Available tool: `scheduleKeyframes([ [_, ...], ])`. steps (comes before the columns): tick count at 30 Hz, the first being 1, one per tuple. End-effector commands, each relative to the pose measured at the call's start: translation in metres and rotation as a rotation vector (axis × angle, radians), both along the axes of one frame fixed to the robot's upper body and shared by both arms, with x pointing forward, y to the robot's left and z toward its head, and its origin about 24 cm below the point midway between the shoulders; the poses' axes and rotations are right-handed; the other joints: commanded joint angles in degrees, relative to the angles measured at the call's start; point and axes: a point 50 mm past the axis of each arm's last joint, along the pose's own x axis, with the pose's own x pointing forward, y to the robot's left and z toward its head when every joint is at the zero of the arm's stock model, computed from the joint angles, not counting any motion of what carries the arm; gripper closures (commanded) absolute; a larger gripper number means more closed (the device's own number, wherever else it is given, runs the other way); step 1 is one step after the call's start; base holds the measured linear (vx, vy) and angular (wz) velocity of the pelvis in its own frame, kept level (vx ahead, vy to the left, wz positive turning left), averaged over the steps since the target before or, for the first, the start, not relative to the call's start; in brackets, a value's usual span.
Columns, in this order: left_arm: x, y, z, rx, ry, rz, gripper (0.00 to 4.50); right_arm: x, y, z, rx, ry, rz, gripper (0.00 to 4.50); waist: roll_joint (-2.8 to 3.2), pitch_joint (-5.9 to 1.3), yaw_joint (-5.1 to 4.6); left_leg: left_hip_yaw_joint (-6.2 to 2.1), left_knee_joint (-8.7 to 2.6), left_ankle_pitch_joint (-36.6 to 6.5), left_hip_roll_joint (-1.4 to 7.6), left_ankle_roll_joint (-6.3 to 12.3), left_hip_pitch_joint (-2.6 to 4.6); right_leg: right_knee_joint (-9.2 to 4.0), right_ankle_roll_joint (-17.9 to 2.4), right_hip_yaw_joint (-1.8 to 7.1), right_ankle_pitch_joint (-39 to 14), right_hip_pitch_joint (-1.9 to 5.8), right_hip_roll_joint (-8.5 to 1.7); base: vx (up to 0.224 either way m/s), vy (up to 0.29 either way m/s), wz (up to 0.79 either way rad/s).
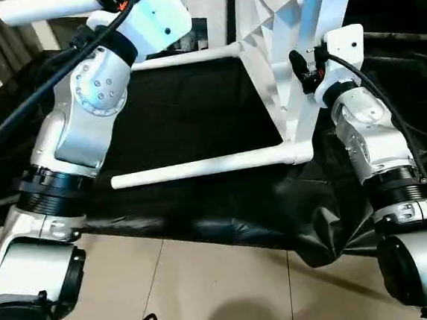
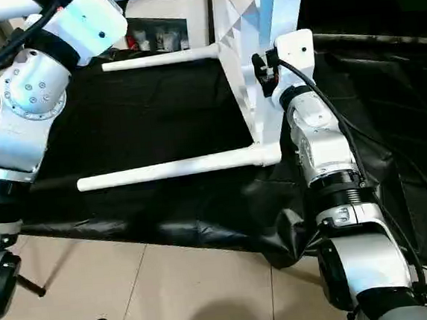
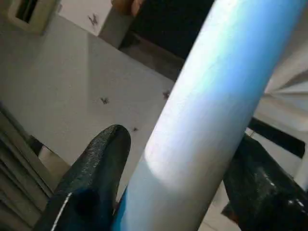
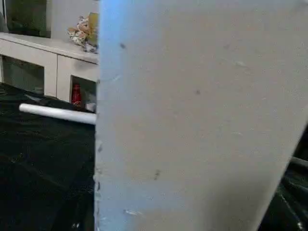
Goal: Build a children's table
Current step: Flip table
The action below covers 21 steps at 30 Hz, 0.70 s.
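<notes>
L gripper [image 3: 168,192]: two black fingers [image 3: 96,163] set apart, one each side of a white leg; the gap betw. pads and tube can't be judged, so clamped or just straddling – can't tell.
Leg in L gripper [image 3: 211,106]: top leg of the table, runs level across the top of the head views [image 1: 50,6], straight through the L gripper's jaws, free end sticking out past it on the robot's left.
L arm [image 1: 92,103]: silver forearm, reaches up to that top leg; black cable along it.
Low front leg [image 1: 199,167]: below and a bit right of the L arm, lying level on the black sheet [image 1: 187,110], flared end plugged into the tabletop's lower corner socket [image 1: 302,151], just left of the R forearm.
Rear leg [image 1: 189,56]: level, betw. the two arms, beyond the front leg, joins the tabletop at its far side.
Tabletop [image 1: 283,56]: white, stood on its edge, ribbed underside facing the robot's left; sits betw. the arms, right up against the R wrist.
R gripper: can't tell whether its jaws are apart or shut on anything; white panel [image 4: 202,120] of the tabletop sits directly in front of its wrist cam, v. close.
R arm [image 1: 372,131]: silver forearm, rises to the tabletop's near edge, wrist plate [image 1: 344,44] beside it.
Bkgd: white cabinet [image 4: 43,57] beyond the sheet; tiled floor [image 1: 210,287] under the table edge.
</notes>
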Motion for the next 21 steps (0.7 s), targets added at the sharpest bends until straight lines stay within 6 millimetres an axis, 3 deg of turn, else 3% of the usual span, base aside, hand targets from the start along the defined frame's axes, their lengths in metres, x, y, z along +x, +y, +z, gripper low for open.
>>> scheduleKeyframes([
  [1, -0.003, -0.002, 0.003, -0.053, 0.001, -0.030, 1.52, 0.001, 0.000, 0.009, -0.026, -0.026, 0.002, 2.50, 0.03, -4.80, -0.21, -1.06, -4.30, -8.16, 2.28, -1.10, 0.95, -3.49, -12.42, 2.38, -7.59, 3.22, -4.21, 0.000, 0.000, 0.00],
  [7, -0.003, -0.001, 0.004, -0.130, 0.016, -0.042, 1.77, 0.003, 0.001, 0.021, -0.063, -0.058, 0.018, 2.51, 0.16, -4.75, -0.16, -0.99, -4.21, -7.53, 2.25, -0.48, 0.85, -3.63, -12.22, 2.39, -8.90, 3.07, -4.19, 0.000, 0.000, 0.00],
  [10, -0.001, 0.004, 0.005, -0.197, 0.033, -0.037, 1.79, 0.006, 0.001, 0.037, -0.112, -0.095, 0.036, 2.51, 0.16, -4.84, -0.33, -0.96, -4.10, -7.08, 2.16, -0.16, 0.74, -3.52, -12.68, 2.31, -8.68, 3.23, -4.18, 0.000, 0.000, 0.00],
  [13, 0.004, 0.015, 0.011, -0.352, 0.066, -0.029, 1.80, 0.011, 0.000, 0.064, -0.165, -0.155, 0.059, 2.51, -0.05, -5.12, -0.18, -0.71, -3.57, -4.21, 1.79, 1.67, 0.31, -3.23, -13.51, 2.38, -6.47, 3.45, -4.12, 0.000, 0.000, 0.00],
  [16, 0.006, 0.019, 0.017, -0.464, 0.078, -0.027, 1.80, 0.012, 0.002, 0.087, -0.217, -0.207, 0.075, 2.51, -0.06, -5.70, 0.33, -0.41, -2.64, 0.96, 1.30, 5.17, -0.45, -2.23, -14.71, 2.35, 1.30, 3.16, -3.63, 0.000, 0.000, 0.00],
  [19, 0.009, 0.031, 0.024, -0.694, 0.101, -0.033, 1.80, 0.013, 0.007, 0.124, -0.307, -0.295, 0.105, 2.51, -0.18, -5.77, 0.89, -0.32, -2.21, 0.81, 1.25, 7.19, -0.82, -2.07, -15.10, 2.14, 0.84, 2.81, -3.55, 0.000, 0.000, 0.00],
  [21, 0.009, 0.035, 0.025, -0.734, 0.106, -0.034, 1.80, 0.012, 0.010, 0.141, -0.348, -0.334, 0.117, 2.51, -0.20, -5.14, 0.83, -0.36, -2.33, -2.47, 1.43, 7.18, -0.96, -2.79, -14.55, 1.86, -5.22, 2.37, -3.61, 0.000, 0.000, 0.00],
])
